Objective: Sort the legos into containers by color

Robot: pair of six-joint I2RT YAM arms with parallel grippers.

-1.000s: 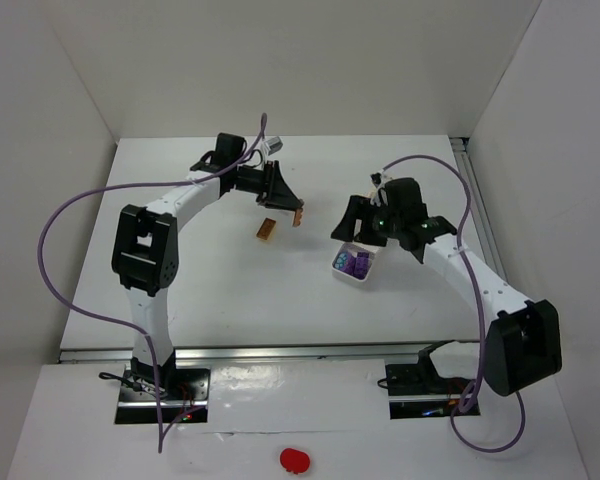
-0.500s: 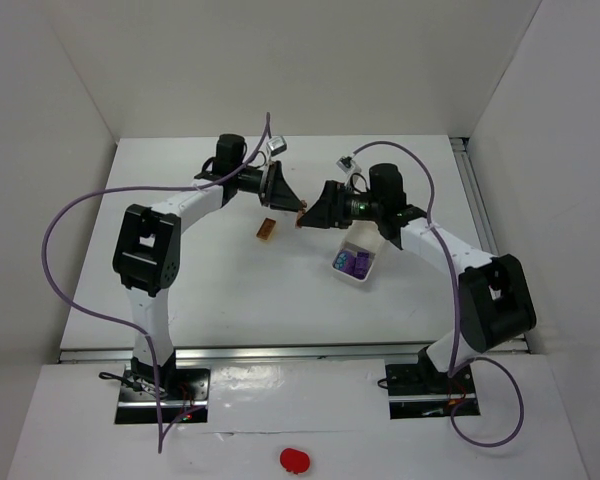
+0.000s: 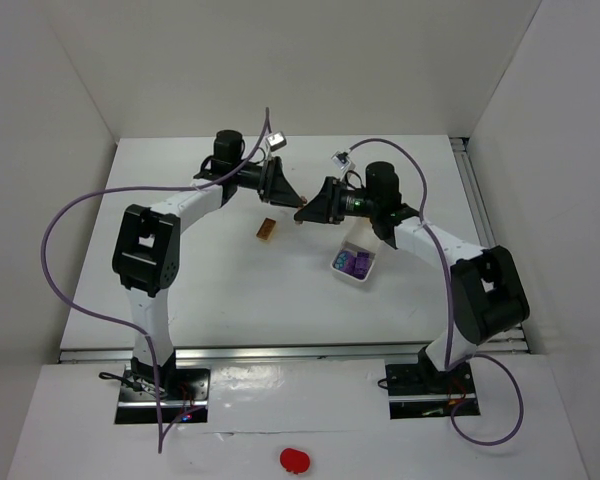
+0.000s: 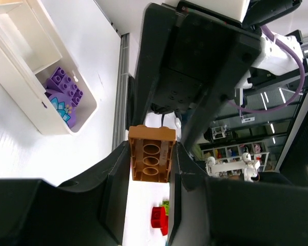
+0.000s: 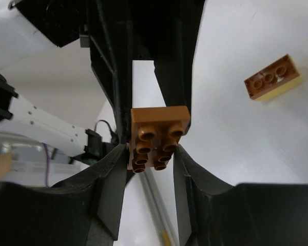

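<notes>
A small orange brick (image 3: pixel 300 214) hangs in the air above the middle of the table, and both grippers grip it from opposite sides. My left gripper (image 4: pixel 151 159) is shut on the orange brick (image 4: pixel 151 154) across its sides, hollow underside facing the camera. My right gripper (image 5: pixel 151 151) is shut on the same orange brick (image 5: pixel 158 138) at its studded end. A second orange brick (image 3: pixel 267 229) lies flat on the table below them, also seen as the loose orange brick (image 5: pixel 272 78). The white container (image 3: pixel 366 247) holds purple bricks (image 3: pixel 356 265).
In the left wrist view the white container (image 4: pixel 20 100) has a divider and purple bricks (image 4: pixel 64 87) in one compartment. A red object (image 3: pixel 294 459) lies on the near ledge in front of the arm bases. White walls enclose the table at the left, back and right.
My right arm swung left from over the container to meet my left gripper. Its jaws opened wide, then closed on the orange brick that my left gripper holds.
</notes>
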